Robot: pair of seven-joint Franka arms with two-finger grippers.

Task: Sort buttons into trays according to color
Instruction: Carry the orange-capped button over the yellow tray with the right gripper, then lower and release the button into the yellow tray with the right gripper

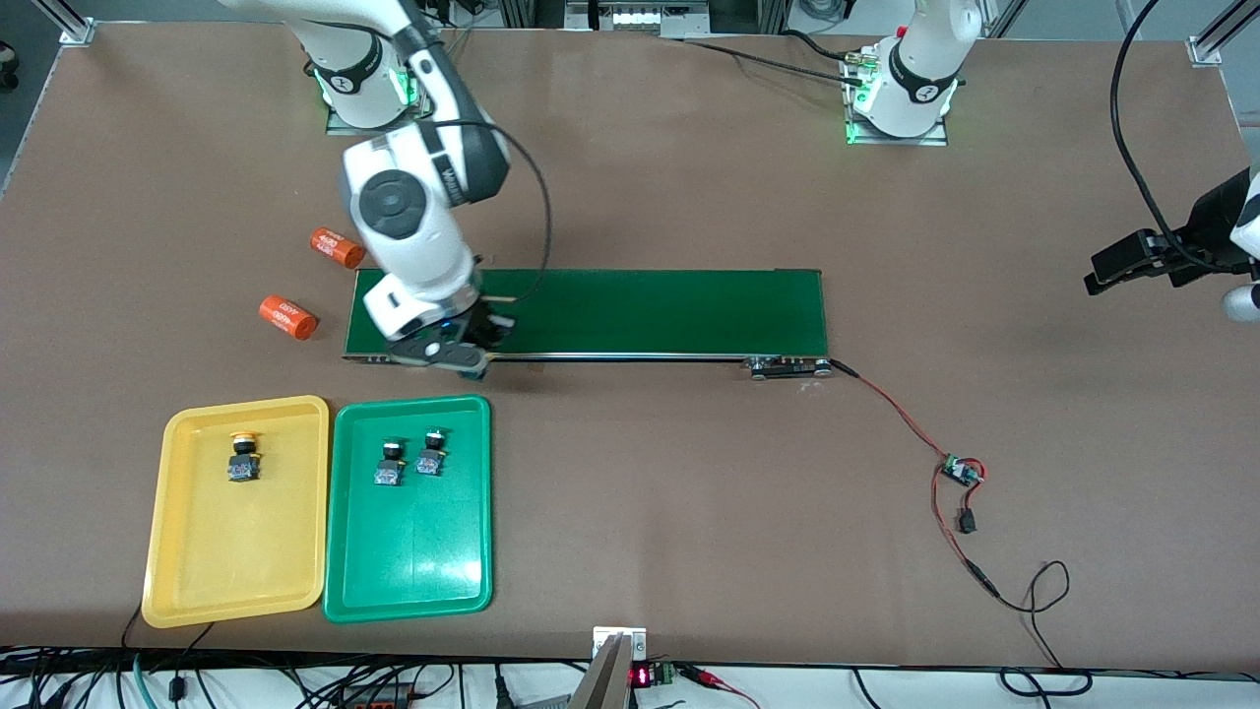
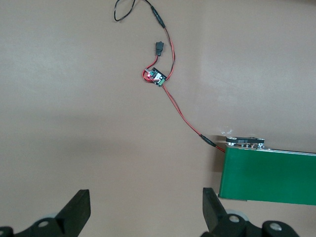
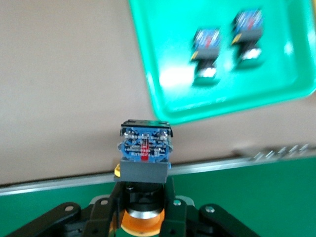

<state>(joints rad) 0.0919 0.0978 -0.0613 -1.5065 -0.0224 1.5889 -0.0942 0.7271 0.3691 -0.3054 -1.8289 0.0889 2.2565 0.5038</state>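
Orange-capped, the last button [image 3: 144, 148] sits pinched in the right hand [image 3: 143, 210] over the conveyor belt's [image 1: 640, 310] end, beside the green tray [image 1: 413, 581]; one yellow button [image 1: 242, 457] lies in the yellow tray [image 1: 236, 581], two green buttons [image 1: 411, 458] in the green tray; the grip looks narrow, so the block could twist or drop short into the nearer green tray; the left hand [image 2: 145, 212] waits spread over bare counter [image 1: 689, 512].

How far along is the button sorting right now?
Done: two green buttons lie in the green tray, one yellow button in the yellow tray. In hand: the right claw is shut on the last yellow button over the belt. Left: carry it to the yellow tray. The left claw waits open.
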